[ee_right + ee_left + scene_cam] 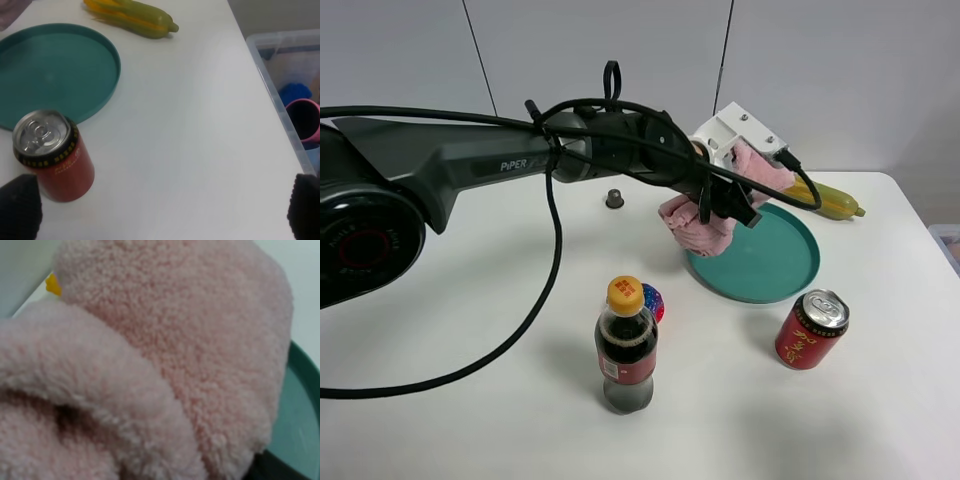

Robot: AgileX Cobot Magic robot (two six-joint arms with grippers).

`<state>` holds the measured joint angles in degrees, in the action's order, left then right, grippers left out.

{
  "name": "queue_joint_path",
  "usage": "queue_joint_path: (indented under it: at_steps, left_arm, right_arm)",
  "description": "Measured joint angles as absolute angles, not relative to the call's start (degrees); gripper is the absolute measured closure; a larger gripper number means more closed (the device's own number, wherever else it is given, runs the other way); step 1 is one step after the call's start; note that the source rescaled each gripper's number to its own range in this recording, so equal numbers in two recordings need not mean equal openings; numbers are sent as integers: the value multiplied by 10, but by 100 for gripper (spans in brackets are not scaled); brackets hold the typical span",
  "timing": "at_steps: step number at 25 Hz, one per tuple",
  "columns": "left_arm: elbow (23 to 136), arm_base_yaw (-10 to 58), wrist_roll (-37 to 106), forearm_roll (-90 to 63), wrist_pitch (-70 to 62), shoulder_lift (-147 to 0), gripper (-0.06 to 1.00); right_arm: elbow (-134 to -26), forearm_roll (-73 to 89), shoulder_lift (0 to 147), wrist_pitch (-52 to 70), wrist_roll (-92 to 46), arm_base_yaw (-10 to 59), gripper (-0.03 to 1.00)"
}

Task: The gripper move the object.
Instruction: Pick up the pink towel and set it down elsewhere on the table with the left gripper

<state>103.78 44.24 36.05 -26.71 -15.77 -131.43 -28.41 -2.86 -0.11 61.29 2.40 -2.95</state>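
Note:
My left gripper (pixel 725 195), black fingers with a white block, is shut on the pink rolled towel (pixel 705 222) and holds it in the air over the left rim of the teal plate (pixel 775 268). The towel hangs from both sides of the fingers. In the left wrist view the towel (pixel 165 350) fills the picture and hides the fingers; a strip of plate (pixel 300 410) shows beneath it. My right gripper (pixel 162 207) is open and empty over the table, both fingertips well away from the red can (pixel 52 155). It is out of the high view.
A red can (pixel 812 330) stands in front of the plate. A cola bottle (pixel 626 345) and a small pink-blue ball (pixel 653 300) are at front centre. A corn cob (pixel 835 200) lies behind the plate. A small black cap (pixel 614 198) is behind. A clear bin (pixel 285 75) sits off the right edge.

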Motion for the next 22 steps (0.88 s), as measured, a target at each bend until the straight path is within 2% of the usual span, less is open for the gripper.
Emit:
queue_joint_path:
  at_steps: [6,13,22]
  left_arm:
    - [1038,458,369,-267,-131,-1319,94]
    - [1038,487,457,-267,-105,-1323,94]
    - [1038,488,472,-267,-102,-1355,94]
  right_arm:
    - [-284,-29,-1,613,24,-30,-3]
    - [-284,-29,-1,613,24,-30,-3]
    - [-284,-29,-1,613,24,-30,-3]
